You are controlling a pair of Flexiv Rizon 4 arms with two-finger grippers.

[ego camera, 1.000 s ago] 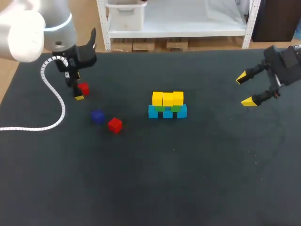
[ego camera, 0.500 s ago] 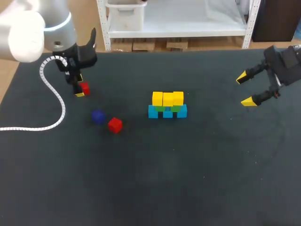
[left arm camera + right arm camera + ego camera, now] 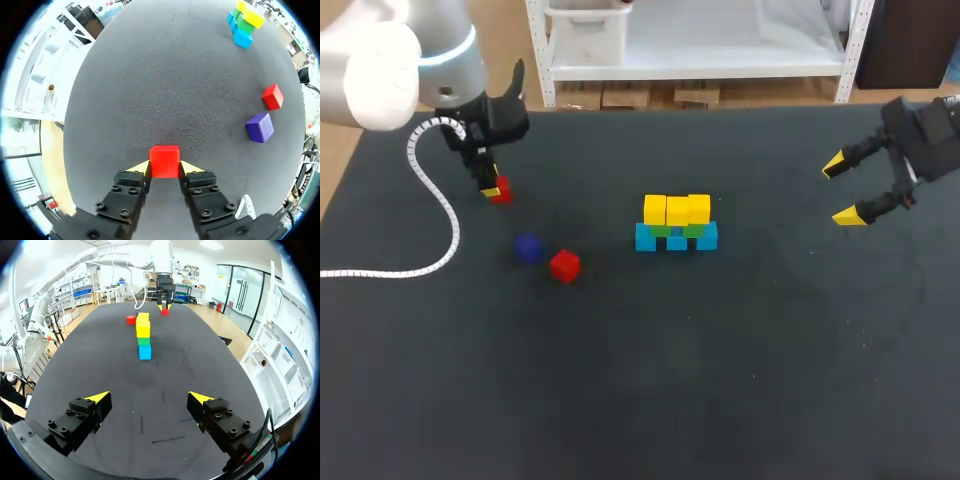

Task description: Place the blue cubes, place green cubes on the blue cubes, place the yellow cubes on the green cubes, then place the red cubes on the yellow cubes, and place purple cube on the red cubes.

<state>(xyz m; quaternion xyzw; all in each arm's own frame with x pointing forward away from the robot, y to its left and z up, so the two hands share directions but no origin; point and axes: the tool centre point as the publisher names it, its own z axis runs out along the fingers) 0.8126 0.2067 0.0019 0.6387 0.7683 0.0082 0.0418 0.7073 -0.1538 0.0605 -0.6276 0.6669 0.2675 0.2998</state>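
Note:
My left gripper (image 3: 495,188) stands at the far left of the table, its yellow tips pressed against both sides of a red cube (image 3: 502,191) (image 3: 164,161) that rests on the mat. Beside it lie a second red cube (image 3: 564,265) (image 3: 272,96) and a purple cube (image 3: 528,247) (image 3: 259,127). At the middle stands the stack: yellow cubes (image 3: 677,209) on green cubes (image 3: 677,229) on blue cubes (image 3: 676,240). The right wrist view looks down the length of this stack (image 3: 143,335). Far right, my right gripper (image 3: 842,190) (image 3: 148,400) hangs open and holds nothing.
A white coiled cable (image 3: 435,225) from the left arm trails over the mat's left side. The black mat (image 3: 720,380) spreads bare in front of the stack and between the stack and the right gripper.
The left gripper's fingers have come together onto the red cube, which stays in place. The right arm has not moved.

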